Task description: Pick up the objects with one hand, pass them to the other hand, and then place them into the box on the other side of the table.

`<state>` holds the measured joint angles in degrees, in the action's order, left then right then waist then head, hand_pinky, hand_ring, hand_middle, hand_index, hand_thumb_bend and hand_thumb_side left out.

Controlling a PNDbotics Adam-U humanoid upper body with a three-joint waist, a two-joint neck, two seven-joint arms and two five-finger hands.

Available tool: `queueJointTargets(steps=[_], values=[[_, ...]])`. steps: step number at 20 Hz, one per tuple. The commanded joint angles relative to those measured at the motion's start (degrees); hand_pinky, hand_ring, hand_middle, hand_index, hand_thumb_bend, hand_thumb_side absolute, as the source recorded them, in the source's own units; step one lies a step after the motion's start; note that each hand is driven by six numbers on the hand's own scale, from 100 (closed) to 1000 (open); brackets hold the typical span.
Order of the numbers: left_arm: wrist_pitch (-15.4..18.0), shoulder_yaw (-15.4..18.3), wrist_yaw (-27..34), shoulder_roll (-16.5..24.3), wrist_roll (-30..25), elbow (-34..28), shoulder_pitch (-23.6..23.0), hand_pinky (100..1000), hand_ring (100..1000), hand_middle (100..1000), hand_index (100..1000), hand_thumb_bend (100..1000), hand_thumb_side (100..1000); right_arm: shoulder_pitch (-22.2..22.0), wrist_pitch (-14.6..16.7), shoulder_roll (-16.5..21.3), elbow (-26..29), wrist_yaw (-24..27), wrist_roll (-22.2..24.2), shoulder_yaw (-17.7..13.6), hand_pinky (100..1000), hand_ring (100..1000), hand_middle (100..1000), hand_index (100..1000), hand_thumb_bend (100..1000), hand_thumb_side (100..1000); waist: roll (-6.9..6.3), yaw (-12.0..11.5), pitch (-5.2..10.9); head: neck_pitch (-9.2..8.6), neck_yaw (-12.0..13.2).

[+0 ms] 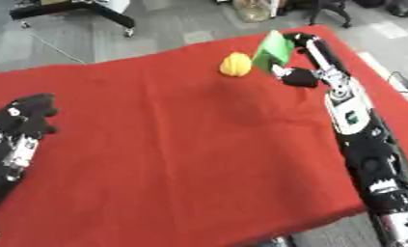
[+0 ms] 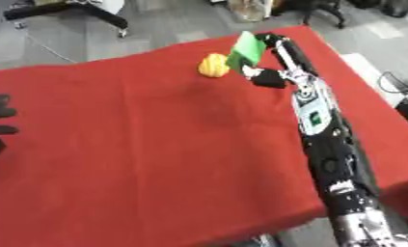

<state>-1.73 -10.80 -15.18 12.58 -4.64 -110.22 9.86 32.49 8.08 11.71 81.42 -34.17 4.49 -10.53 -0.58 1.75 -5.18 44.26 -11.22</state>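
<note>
A green cube is held tilted above the far right of the red table (image 1: 173, 144). My right hand (image 1: 312, 55) is at its right side, with fingers along the block's edge and the thumb (image 1: 300, 77) below it, pinching it. A yellow rounded object (image 1: 236, 64) lies just left of the green block, apart from the hand. At the table's left edge my left hand (image 1: 28, 116) moves slowly in the air with relaxed fingers and holds nothing. No box shows in either view.
My right arm (image 1: 359, 140) runs along the table's right edge from the lower right corner. Beyond the far edge lies grey floor with a black wheeled stand (image 1: 88, 12) and chair legs (image 2: 321, 12).
</note>
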Motion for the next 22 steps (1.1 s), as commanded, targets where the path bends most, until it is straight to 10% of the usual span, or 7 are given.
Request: queueJointTargets(steps=[1, 11, 22], values=[[-0.2, -2.1, -6.0, 1.6, 2.6, 1.4, 3.1, 722, 828, 840, 847, 222, 671, -0.3, -2.7, -5.8, 10.5, 6.7, -1.5, 4.6, 830, 819, 516, 523, 100, 342, 0.55, 0.1, 1.41, -0.14, 1.4], [3.7, -10.2, -27.7, -0.3, 18.9, 3.2, 10.6, 767, 848, 860, 901, 502, 412, -4.2, -9.4, -15.3, 17.8, 22.0, 2.8, 18.0, 816, 807, 512, 518, 100, 367, 0.35, 0.7, 0.87, -0.14, 6.2], [4.4, -11.6, -29.4, -2.2, 26.0, 1.7, 9.5, 760, 840, 855, 896, 452, 339, -3.9, -10.4, -14.8, 15.8, 24.7, 6.2, 21.1, 816, 807, 515, 518, 100, 379, -0.06, 0.4, 0.64, -0.14, 6.5]])
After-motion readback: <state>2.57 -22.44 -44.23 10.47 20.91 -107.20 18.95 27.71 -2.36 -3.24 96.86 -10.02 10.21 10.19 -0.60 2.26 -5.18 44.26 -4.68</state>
